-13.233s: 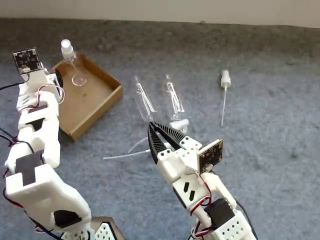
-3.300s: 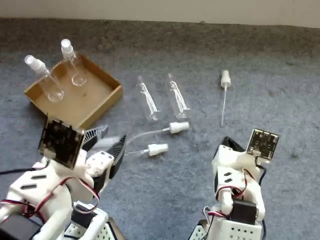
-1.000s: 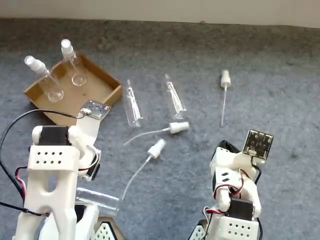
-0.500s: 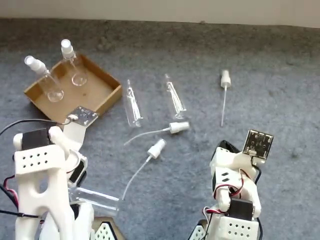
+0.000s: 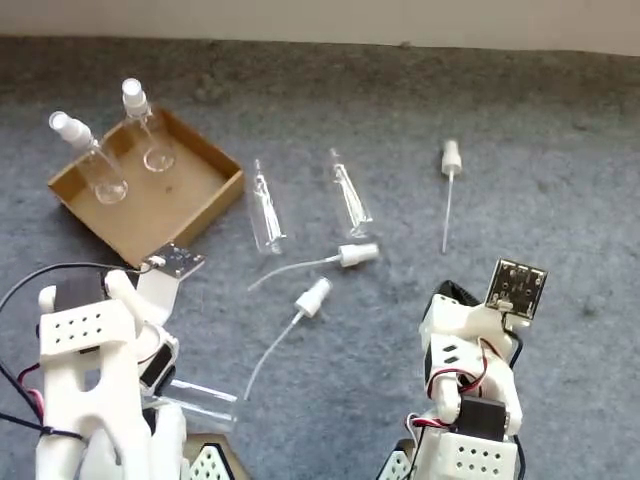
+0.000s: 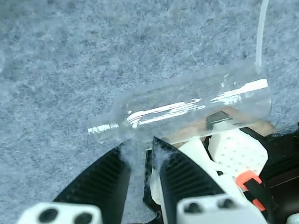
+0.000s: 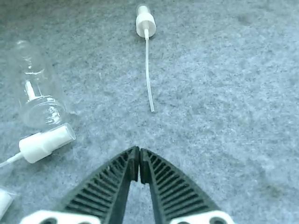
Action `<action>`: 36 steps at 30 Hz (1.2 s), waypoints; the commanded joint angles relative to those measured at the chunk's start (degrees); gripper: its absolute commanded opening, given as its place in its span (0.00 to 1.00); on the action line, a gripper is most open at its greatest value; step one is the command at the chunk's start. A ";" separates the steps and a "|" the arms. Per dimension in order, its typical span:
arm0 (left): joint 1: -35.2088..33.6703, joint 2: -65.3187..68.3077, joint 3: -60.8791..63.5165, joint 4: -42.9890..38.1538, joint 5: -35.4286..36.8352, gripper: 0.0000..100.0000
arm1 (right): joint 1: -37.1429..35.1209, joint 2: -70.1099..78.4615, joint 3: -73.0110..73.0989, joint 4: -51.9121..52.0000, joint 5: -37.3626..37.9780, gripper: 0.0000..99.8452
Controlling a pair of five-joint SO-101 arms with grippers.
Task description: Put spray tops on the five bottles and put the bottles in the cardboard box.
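My left gripper (image 6: pixel 140 148) is shut with nothing in it, near the neck of a clear topless bottle (image 6: pixel 187 105) that lies on the carpet. In the high view this bottle (image 5: pixel 195 400) pokes out beside the left arm at the near left. My right gripper (image 7: pixel 139 161) is shut with nothing in it. Beyond it lie a spray top (image 7: pixel 145 21) with its long tube, another spray top (image 7: pixel 46 142) and a bare bottle (image 7: pixel 37 93). The cardboard box (image 5: pixel 205 215) at the far left holds two capped bottles (image 5: pixel 100 170) (image 5: pixel 148 130), both upright.
Two bare bottles (image 5: pixel 263 205) (image 5: pixel 350 193) lie mid-table on the grey carpet. Three loose spray tops (image 5: pixel 358 254) (image 5: pixel 313 297) (image 5: pixel 451 157) lie around them. The right arm (image 5: pixel 470 360) stands at the near edge, with open carpet to its right.
The left arm has drawn back toward the near edge, holding nothing. The right arm and the loose parts have not moved.
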 commanded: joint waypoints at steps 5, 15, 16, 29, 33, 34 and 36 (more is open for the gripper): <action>-0.04 0.22 5.85 -10.90 -0.62 0.01 | -0.48 -0.48 -0.22 -1.71 0.62 0.01; 9.10 -0.22 1.01 -17.14 5.63 0.01 | -0.57 -0.48 -0.22 -1.71 0.62 0.01; 9.45 -0.22 -0.75 -17.14 7.91 0.01 | -0.57 -0.48 -0.22 -1.71 0.62 0.01; 20.62 -0.22 -7.43 -12.04 11.43 0.01 | -0.66 -0.48 -0.22 -1.71 0.62 0.01; 24.75 -0.22 -8.84 -11.78 11.34 0.01 | -0.66 -0.48 -0.22 -1.71 0.62 0.01; 25.54 -0.22 -9.89 -11.69 11.34 0.01 | -0.66 -0.48 -0.22 -1.71 0.62 0.01; 26.95 -0.22 -11.91 -11.43 11.25 0.01 | -0.66 -0.48 -0.22 -1.71 0.62 0.01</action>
